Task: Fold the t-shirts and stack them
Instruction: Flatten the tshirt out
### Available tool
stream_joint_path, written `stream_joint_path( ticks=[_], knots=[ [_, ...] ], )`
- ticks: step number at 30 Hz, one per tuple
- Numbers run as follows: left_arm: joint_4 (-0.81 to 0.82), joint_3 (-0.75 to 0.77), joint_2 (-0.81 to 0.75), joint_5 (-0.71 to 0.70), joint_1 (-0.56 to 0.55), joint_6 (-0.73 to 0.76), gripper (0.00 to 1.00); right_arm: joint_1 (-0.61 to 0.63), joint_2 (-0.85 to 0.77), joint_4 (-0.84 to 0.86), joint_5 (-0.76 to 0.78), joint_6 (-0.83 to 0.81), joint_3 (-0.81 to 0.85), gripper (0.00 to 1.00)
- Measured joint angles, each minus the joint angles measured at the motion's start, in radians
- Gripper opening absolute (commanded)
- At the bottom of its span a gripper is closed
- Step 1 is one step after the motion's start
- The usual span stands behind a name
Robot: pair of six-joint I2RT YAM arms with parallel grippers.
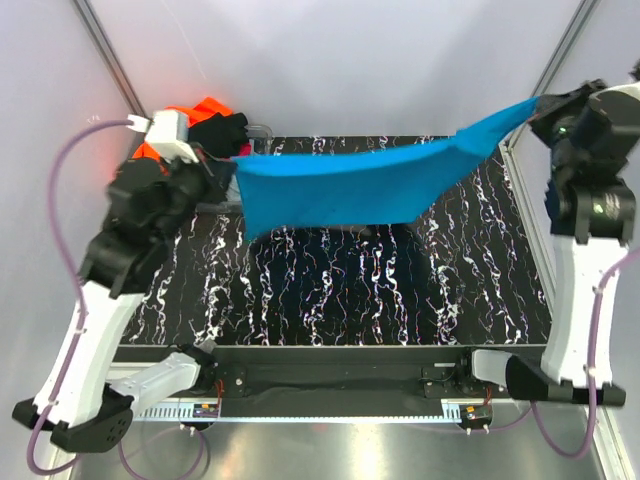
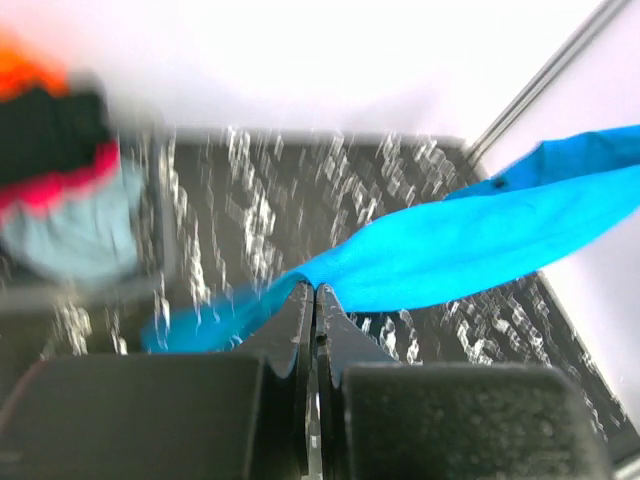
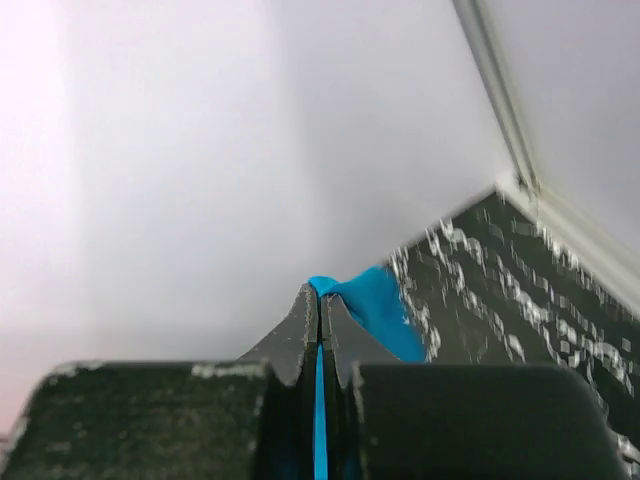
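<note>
So, table (image 1: 330,300): black marbled top, bare below both sets of fingers, with room toward the near edge.
turquoise t-shirt (image 1: 350,185): off the table, stretched as a sagging sheet from the left fingers to the right fingers, lower edge hanging free.
other shirts (image 1: 215,118): orange, black, crimson and pale grey heap just behind the left fingers, unfolded.
left gripper (image 2: 313,292): clenched on one end of the turquoise cloth.
right gripper (image 3: 320,298): clenched on the opposite end, cloth pinched between the pads.
step: looks like spreading before the first fold; nothing stacked yet.
next: lower both ends together, keep the span taut, land the hanging edge first.
edges: right fingers are close to the side wall (image 3: 590,120) and frame post (image 3: 500,100); left fingers are close to the heap; free room is downward and inward.
</note>
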Motion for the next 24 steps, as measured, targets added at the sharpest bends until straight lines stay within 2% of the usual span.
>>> stream_joint_path(
  ticks=[6, 12, 19, 24],
  knots=[
    [-0.014, 0.233, -0.054, 0.086, 0.000, 0.107, 0.00, 0.000, -0.175, 0.123, 0.016, -0.092, 0.033, 0.00],
    [-0.006, 0.415, -0.105, 0.225, -0.005, 0.105, 0.00, 0.000, -0.354, 0.266, 0.008, -0.173, 0.074, 0.00],
    [0.034, 0.478, -0.143, 0.279, -0.024, 0.084, 0.00, -0.001, -0.450, 0.390, -0.019, -0.206, 0.156, 0.00],
    [0.053, 0.404, -0.121, 0.249, -0.028, 0.084, 0.00, -0.001, -0.447, 0.418, -0.020, -0.230, 0.097, 0.00]
  ],
)
